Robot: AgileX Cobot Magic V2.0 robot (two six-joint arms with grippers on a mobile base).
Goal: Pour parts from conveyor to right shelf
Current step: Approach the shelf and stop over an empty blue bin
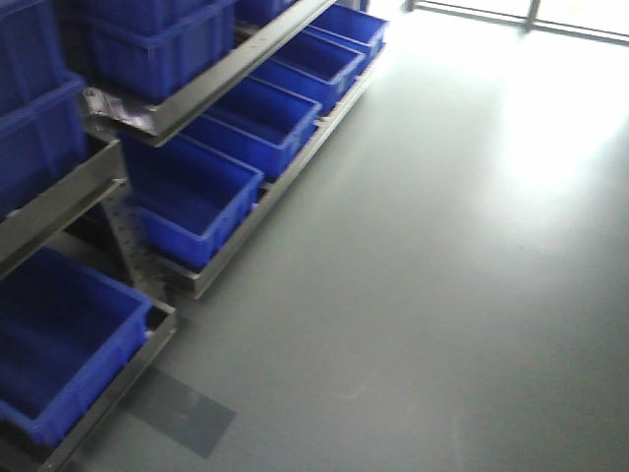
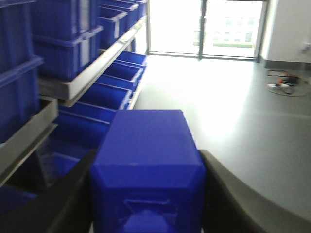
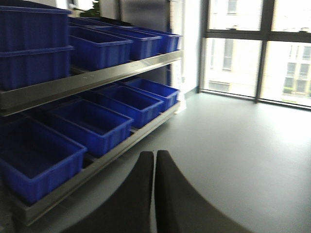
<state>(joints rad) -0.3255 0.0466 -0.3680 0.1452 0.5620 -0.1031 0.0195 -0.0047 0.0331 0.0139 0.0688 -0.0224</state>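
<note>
A royal-blue boxy part point(image 2: 146, 141) fills the lower middle of the left wrist view, and my left gripper point(image 2: 148, 158) is shut on it, a dark finger pressing each side. The right shelf point(image 1: 228, 81) is a steel rack holding large blue bins point(image 1: 192, 192); it stands to the left in every view, and the held part hangs beside its lower tier point(image 2: 104, 97). My right gripper point(image 3: 154, 155) is shut with nothing between its fingers, above the grey floor next to the shelf point(image 3: 97, 77). The conveyor is out of view.
Smooth grey floor point(image 1: 442, 275) spreads to the right of the rack. Tall windows point(image 3: 257, 48) and a glass door point(image 2: 228, 29) close the far end. Cables point(image 2: 284, 82) lie on the floor at the far right. A dark patch point(image 1: 182, 408) marks the floor near the shelf's corner.
</note>
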